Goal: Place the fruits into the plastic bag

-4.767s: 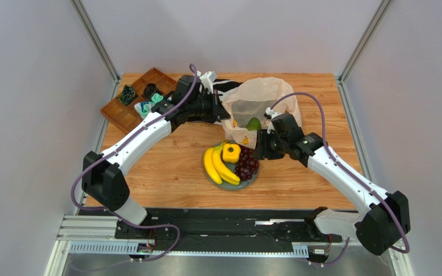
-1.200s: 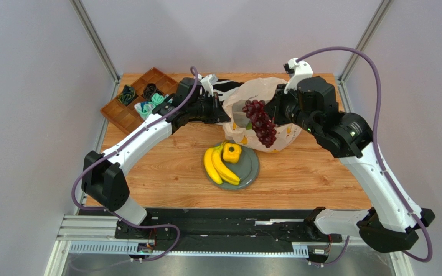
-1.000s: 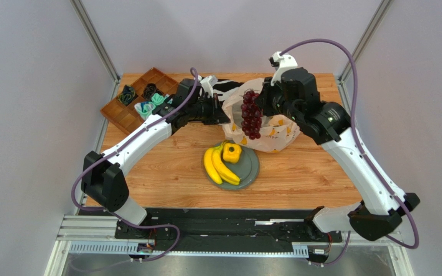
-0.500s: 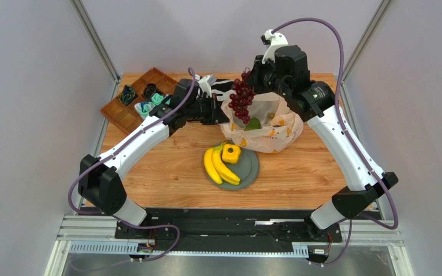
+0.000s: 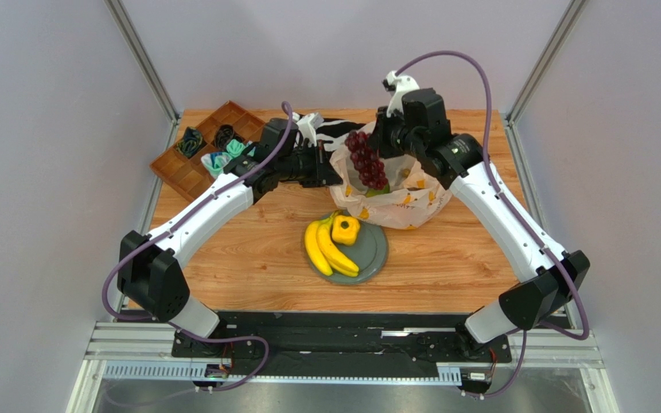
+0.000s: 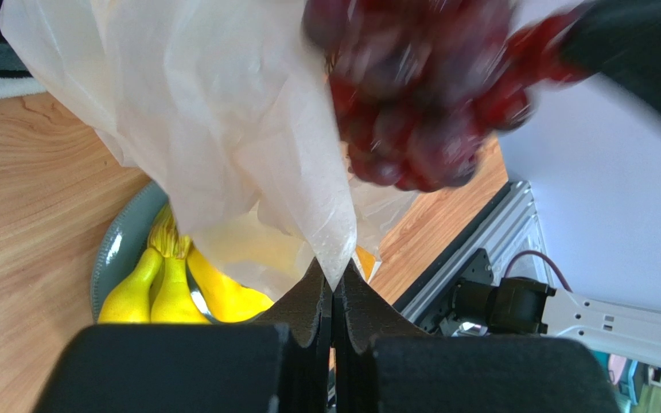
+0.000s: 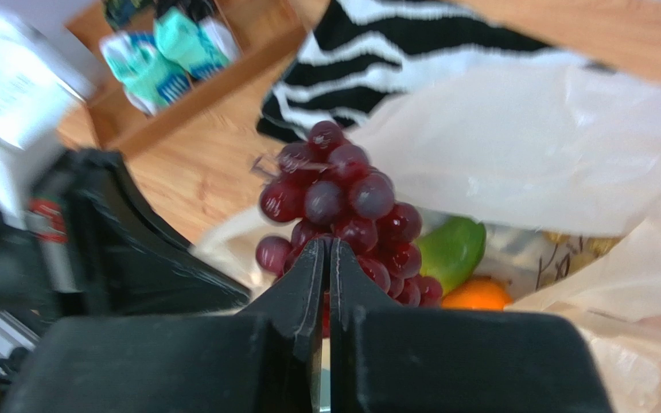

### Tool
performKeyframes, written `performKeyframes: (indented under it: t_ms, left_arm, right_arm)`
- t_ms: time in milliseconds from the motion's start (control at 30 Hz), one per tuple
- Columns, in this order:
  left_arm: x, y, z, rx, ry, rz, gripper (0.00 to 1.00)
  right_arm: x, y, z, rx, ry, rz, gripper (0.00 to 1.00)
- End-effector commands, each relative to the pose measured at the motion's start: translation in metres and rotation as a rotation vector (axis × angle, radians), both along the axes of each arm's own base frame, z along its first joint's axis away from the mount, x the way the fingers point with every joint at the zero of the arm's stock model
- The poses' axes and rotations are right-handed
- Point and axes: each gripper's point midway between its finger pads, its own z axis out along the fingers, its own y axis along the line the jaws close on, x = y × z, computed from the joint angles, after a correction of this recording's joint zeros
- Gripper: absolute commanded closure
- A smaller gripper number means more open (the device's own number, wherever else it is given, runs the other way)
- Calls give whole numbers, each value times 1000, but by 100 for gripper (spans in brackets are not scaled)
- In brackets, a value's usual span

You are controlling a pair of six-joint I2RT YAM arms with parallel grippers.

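Dark purple grapes [image 5: 367,163], whitish-beige bag [image 5: 411,202] with yellow prints, yellow bananas [image 5: 324,249], grey plate [image 5: 378,249], black-and-white striped cloth [image 7: 411,43], seemingly green fruit [image 7: 452,249].

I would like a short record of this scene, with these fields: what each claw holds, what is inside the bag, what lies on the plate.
left claw: shut on the rim of the plastic bag, holding it up
right claw: shut on dark purple grapes, hanging over the bag's mouth
in the bag: green fruit, orange
on the grey plate: bananas, small yellow fruit
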Motion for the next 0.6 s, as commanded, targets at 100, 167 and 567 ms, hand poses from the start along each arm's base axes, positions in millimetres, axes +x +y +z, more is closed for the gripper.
performKeyframes:
  t_ms: [100,167,567]
  left_arm:
    - [8,-7,16,-30,-33,-11,100]
    - [9,-7,18,-31,-39,-11,100]
    - [7,-6,21,-31,-44,-19,100]
  right_arm:
    - [-35,-20,-5,29,-27,-5,100]
    - [-40,-22,-17,33,7,-12,100]
    - [-44,-47,-57,-61,73,-114,100]
